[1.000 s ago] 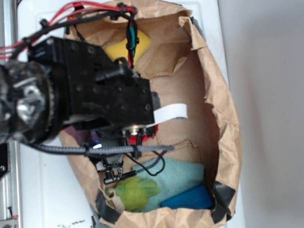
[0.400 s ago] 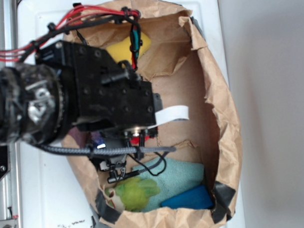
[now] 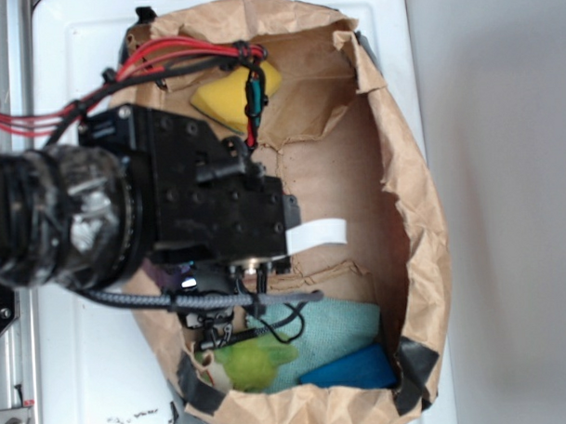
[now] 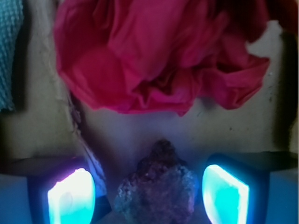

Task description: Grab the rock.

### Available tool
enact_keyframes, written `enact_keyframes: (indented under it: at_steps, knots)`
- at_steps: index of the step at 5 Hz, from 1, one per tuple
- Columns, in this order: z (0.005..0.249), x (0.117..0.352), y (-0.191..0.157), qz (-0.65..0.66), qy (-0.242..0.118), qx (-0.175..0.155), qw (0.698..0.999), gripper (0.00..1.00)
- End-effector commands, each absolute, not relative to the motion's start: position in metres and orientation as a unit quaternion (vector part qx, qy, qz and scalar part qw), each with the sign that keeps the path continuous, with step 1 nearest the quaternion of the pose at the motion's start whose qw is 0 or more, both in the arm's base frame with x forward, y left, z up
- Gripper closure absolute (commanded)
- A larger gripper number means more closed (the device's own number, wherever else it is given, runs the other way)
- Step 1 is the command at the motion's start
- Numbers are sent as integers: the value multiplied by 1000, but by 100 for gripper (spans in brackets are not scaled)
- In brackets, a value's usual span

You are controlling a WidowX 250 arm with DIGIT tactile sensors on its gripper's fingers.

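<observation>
While the rock already sits between the spread fingers of the gripper, neither glowing pad touches it. Just ahead lies the red cloth wad. Closing and lifting remain.

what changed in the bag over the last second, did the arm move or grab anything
In the exterior view the arm slid toward the bottom of the picture, uncovering more of the yellow sponge and hiding the red cloth that showed under it before. Nothing looks grabbed: in the wrist view the gripper is open, its pads on either side of the rock with gaps. The green plush, teal towel and blue block stayed put.
</observation>
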State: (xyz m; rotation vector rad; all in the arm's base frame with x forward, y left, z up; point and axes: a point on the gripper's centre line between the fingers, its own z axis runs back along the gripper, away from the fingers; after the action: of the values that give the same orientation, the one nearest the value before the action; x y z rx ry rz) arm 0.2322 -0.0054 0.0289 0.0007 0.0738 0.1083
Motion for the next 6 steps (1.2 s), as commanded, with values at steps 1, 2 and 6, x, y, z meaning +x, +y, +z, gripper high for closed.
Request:
enact_keyframes:
  at_steps: [1,2,6]
  knots:
    - [31,233,-5,22,24,17,999,0]
    - [31,234,-4,21,24,19,999,0]
    - [21,232,-6,9,23,59,998,0]
